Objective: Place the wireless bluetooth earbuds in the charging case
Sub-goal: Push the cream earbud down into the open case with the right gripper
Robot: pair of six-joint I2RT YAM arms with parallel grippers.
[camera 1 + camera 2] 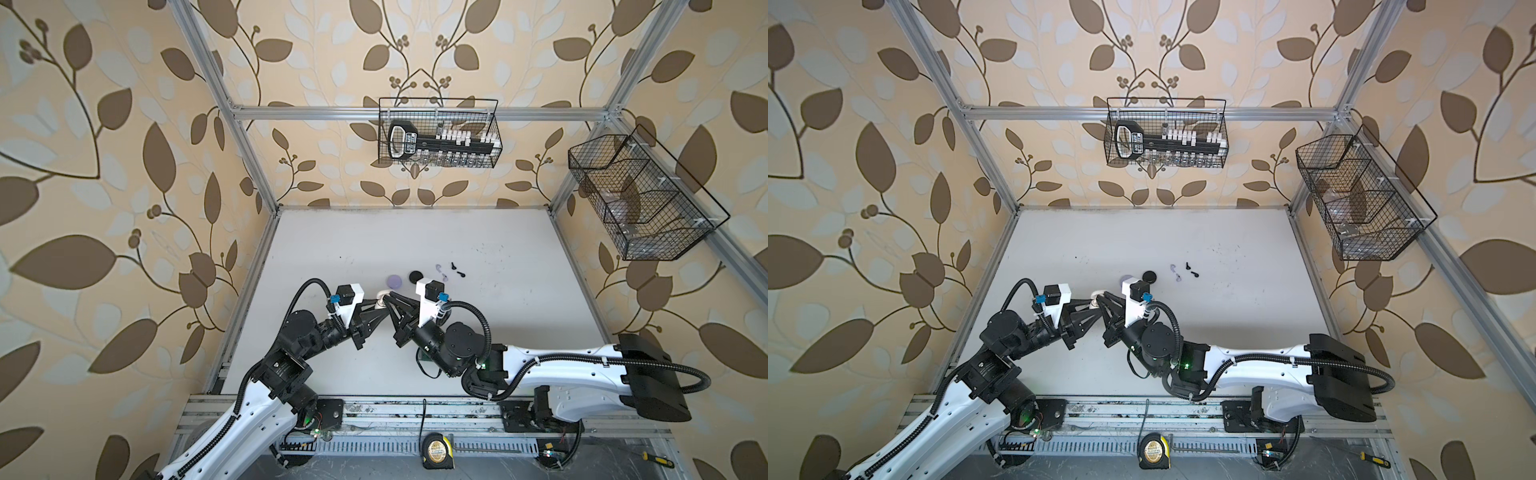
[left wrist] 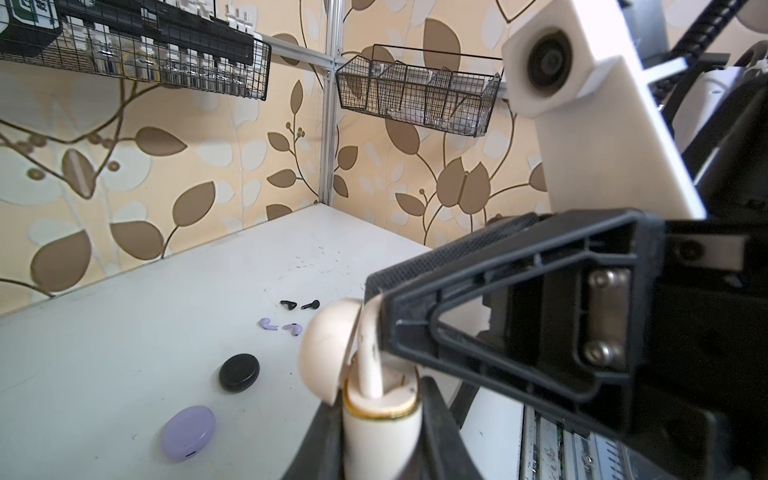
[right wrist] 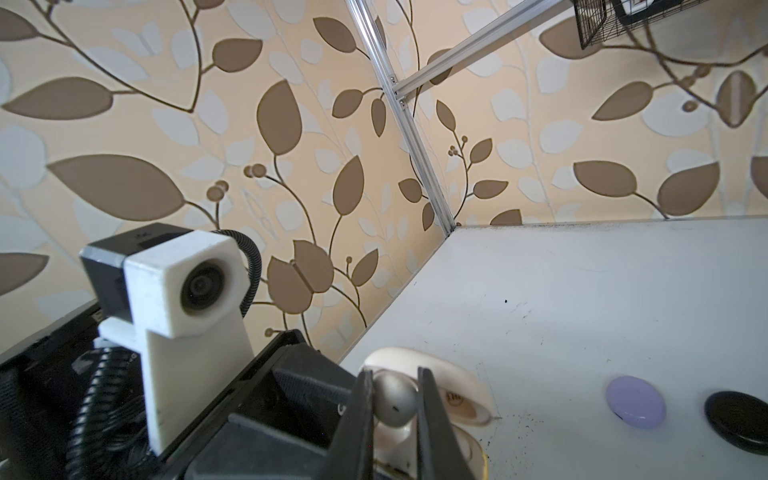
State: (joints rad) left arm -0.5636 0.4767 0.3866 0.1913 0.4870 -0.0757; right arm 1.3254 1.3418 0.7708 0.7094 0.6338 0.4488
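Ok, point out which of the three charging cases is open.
The white case, its lid swung up; the purple case and the black case lie shut on the table.

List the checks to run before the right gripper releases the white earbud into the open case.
1. Grip on the case: the left gripper is shut on the white case, holding its base. Ok.
2. The lid is swung open and clear of the case's mouth. Ok.
3. Grip on the earbud: the right gripper is shut on the white earbud. Ok.
4. The earbud's stem reaches into the case's mouth. Ok. Whether it is fully seated in its slot: cannot tell.
5. The lavender earbuds and black earbuds lie on the table, apart from both grippers. Ok.
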